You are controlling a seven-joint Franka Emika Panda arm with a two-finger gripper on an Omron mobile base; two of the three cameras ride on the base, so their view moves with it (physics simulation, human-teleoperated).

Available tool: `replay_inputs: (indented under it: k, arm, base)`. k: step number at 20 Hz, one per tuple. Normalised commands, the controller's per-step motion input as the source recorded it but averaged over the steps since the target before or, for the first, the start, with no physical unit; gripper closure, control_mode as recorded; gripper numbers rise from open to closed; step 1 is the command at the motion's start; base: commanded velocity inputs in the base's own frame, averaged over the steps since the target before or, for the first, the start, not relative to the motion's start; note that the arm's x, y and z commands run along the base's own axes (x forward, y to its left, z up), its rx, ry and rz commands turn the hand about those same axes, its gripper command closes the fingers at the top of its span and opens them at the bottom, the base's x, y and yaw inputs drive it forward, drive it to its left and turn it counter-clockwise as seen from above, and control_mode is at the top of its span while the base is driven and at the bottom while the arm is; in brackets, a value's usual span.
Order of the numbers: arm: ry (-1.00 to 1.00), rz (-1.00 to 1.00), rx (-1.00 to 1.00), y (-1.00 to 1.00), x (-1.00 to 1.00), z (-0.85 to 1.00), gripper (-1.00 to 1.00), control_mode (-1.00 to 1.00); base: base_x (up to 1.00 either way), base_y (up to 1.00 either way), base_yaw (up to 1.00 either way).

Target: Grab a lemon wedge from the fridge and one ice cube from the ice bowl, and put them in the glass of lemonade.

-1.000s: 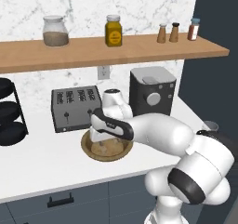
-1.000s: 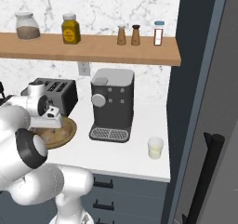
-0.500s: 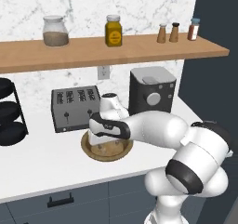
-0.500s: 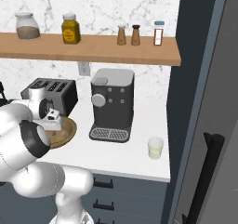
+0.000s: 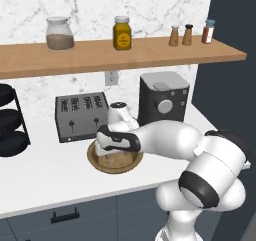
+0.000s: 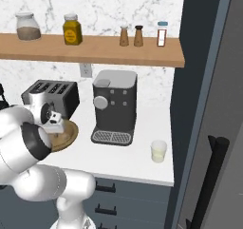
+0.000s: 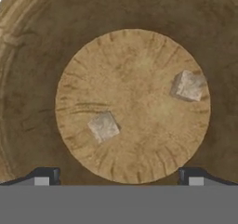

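While the hand (image 7: 118,174) hangs spread, ice bowl (image 7: 28,79) below — two cubes inside.

We find no text, label, brand, number or sign that can be read. The jar with the yellow contents (image 5: 122,33) on the wooden shelf (image 5: 150,52) has a paler patch on its front, but it is too blurred for us to make out any letters. The small bottle with the red band (image 6: 162,33) carries no lettering we can read. The coffee machine (image 6: 113,107) and the toaster (image 5: 82,116) show bare, unmarked fronts.
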Motion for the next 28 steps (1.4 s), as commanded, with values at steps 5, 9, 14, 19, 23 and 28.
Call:
replay_inputs:
  k: [5, 9, 14, 19, 23, 28]
  arm:
    - [0.01, 0.00, 0.00, 0.01, 0.33, -0.02, -1.00, -1.00]
    - [0.00, 0.00, 0.00, 0.00, 0.01, -0.34, -1.00, -1.00]
    - [0.00, 0.00, 0.00, 0.00, -0.01, -0.41, -1.00, -1.00]
    - [-0.03, 0.00, 0.00, 0.00, 0.00, -0.28, -1.00, -1.00]
    - [-0.01, 0.00, 0.00, -0.08, 0.00, -0.02, -1.00, -1.00]
    - [0.00, 0.00, 0.00, -0.23, 0.00, 0.00, -1.00, -1.00]
  base:
    - [0.00, 0.00, 0.00]
    - [0.00, 0.00, 0.00]
    - [0.00, 0.00, 0.00]
    - [0.00, 0.00, 0.00]
    - [0.00, 0.00, 0.00]
    - [0.00, 0.00, 0.00]
